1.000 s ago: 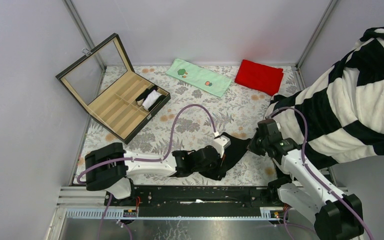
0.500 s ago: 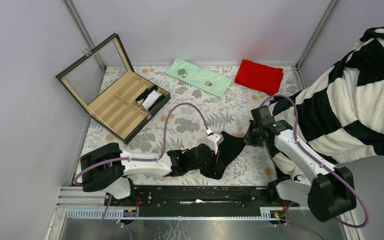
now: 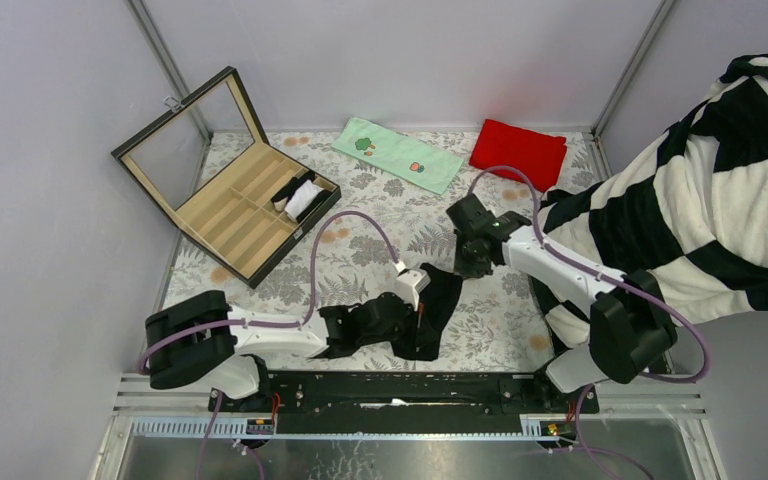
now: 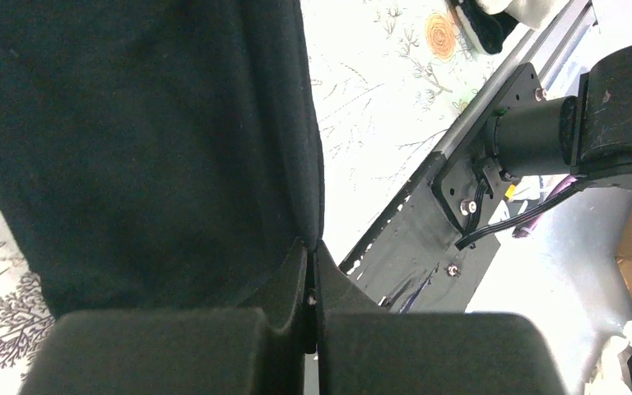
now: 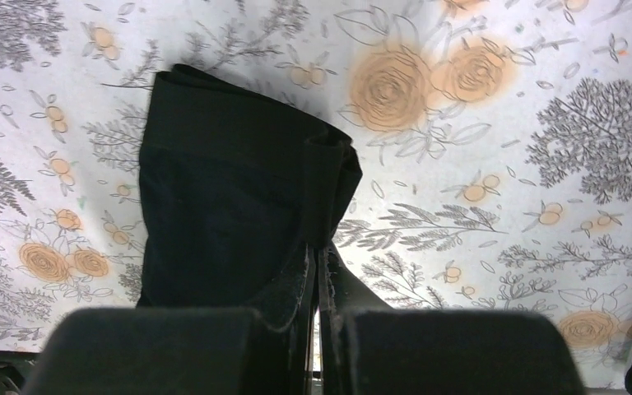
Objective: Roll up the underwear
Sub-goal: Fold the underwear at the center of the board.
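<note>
Black underwear, limp, partly folded, stretched out lengthwise

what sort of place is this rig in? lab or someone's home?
Most likely a lab data-collection cell, not a home: plain grey panel walls held by aluminium posts, a floral tablecloth laid as set dressing, and a black mounting rail along the near edge.

I count two arms, the left arm and the right arm, with one gripper apiece: the left gripper and the right gripper. One piece of black underwear is out on the table, toward six o'clock. One open box sits at ten o'clock, with three small bundles in it: one white bundle and two dark bundles. I see one green cloth at twelve, one red cloth at one and one striped blanket at three.
</note>
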Robot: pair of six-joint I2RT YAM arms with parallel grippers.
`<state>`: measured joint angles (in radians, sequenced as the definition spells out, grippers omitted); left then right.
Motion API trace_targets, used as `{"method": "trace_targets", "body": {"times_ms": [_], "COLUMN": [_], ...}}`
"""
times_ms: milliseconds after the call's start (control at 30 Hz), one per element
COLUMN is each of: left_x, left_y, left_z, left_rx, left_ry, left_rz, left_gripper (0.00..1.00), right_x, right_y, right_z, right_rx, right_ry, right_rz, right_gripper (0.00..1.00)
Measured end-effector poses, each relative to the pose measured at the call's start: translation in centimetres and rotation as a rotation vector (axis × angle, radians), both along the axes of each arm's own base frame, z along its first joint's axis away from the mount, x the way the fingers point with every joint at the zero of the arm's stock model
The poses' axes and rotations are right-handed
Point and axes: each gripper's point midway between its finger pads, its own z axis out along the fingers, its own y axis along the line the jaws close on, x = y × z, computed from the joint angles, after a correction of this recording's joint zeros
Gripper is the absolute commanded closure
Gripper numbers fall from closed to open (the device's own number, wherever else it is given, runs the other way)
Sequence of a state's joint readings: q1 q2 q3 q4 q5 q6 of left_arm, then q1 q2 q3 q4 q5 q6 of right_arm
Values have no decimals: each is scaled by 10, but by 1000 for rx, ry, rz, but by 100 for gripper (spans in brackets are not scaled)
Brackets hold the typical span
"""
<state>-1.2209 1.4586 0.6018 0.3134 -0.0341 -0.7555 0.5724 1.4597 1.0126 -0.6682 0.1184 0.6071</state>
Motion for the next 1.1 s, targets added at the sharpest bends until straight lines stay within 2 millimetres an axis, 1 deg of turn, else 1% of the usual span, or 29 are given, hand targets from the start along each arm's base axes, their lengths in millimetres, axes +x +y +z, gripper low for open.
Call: {"method": "trace_targets", "body": {"times_ms": [100, 200, 433, 567, 700, 800, 1100], "left_x": [-1, 0, 2, 2, 2, 0, -4], "left_y": [6, 14, 26, 30, 34, 38, 52], "left_z": [-1, -1, 12, 16, 11, 5, -10], "left_rx": [-17, -32, -88, -105, -95, -91, -86], "left_ry": [8, 15, 14, 16, 26, 38, 65], "left_rz": [18, 46, 102, 119, 129, 136, 163], "left_gripper": [100, 100, 100, 100, 100, 100, 100], "right_x": [5, 9, 7, 11, 17, 20, 19], "right_y": [11, 18, 18, 27, 44, 57, 81], "right_z": [5, 6, 2, 5, 8, 7, -1], "right_rx": [-26, -54, -96, -101, -101, -106, -123], "right_ry": [-5, -3, 24, 22, 14, 16, 33], "right_rz": [38, 68, 92, 122, 162, 193, 258], "right_gripper": [100, 100, 100, 100, 100, 100, 100]}}
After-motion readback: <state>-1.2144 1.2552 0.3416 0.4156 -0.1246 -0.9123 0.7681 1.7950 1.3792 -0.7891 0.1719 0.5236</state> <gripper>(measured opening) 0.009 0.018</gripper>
